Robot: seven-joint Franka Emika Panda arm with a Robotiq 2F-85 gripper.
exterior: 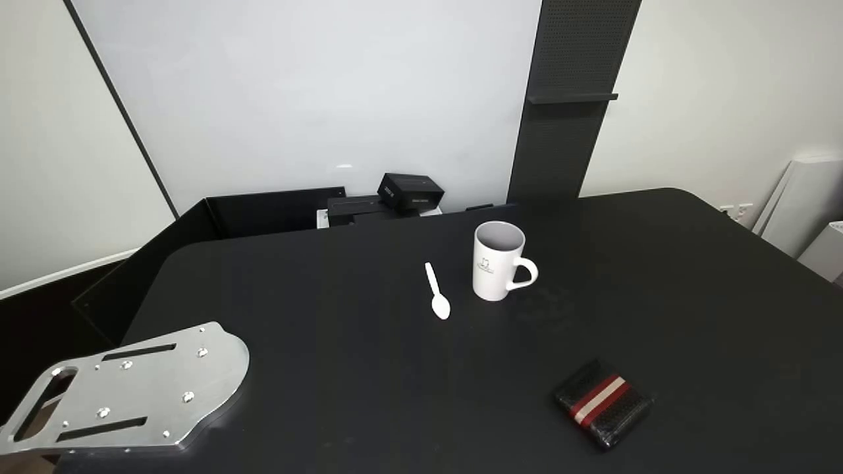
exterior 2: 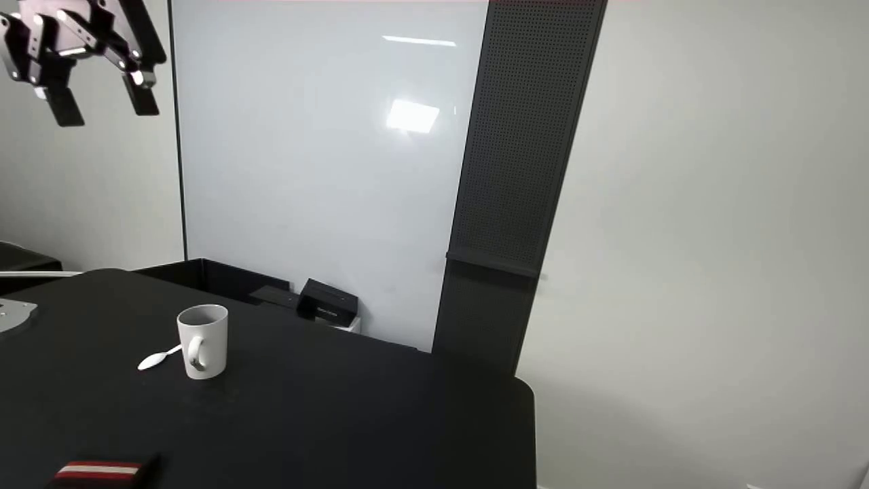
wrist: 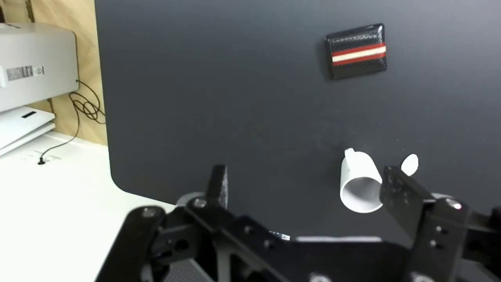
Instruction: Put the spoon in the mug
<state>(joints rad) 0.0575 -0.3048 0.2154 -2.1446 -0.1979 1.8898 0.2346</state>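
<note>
Spoon [exterior: 437,294], one, flat beside the mug [exterior: 492,271]: best pinched across its slim handle. Gripper [exterior 2: 107,113], one: spread wide, empty (lower it clear of the mug).

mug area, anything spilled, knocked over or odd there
Nothing is knocked over: the mug stands upright, the spoon lies beside it. A faint mottled patch near the mug stands out slightly on the dark table, possibly smudges; I can't tell if it's a spill.
</note>
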